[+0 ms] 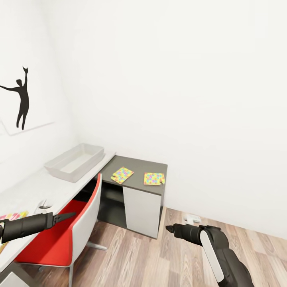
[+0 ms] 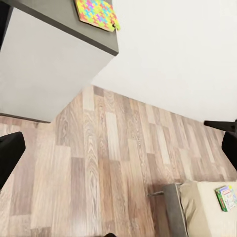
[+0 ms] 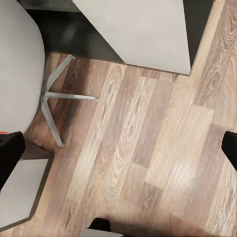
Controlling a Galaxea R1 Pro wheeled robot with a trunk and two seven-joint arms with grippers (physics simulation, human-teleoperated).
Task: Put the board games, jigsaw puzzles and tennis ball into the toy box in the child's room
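Note:
The toy box (image 1: 75,161), a pale translucent bin, stands empty on the table's light top (image 1: 36,187) by the left wall. Two jigsaw puzzles (image 1: 122,175) (image 1: 154,178) lie flat on the table's lower dark section; one puzzle (image 2: 97,12) also appears in the left wrist view. A colourful flat box edge (image 1: 12,216) peeks in at the far left of the table. A green-blue board game (image 2: 226,197) lies on the bed corner (image 2: 202,210). My left gripper (image 1: 65,216) (image 2: 118,148) hovers open over the red chair. My right gripper (image 1: 169,228) (image 3: 118,148) hangs open above the floor. Both are empty.
A red chair (image 1: 67,235) with a grey back (image 3: 17,59) and metal legs (image 3: 54,101) is tucked under the table. A small pale part of my left arm shows over the light top. A white part of my right arm shows over the wood floor by the far wall.

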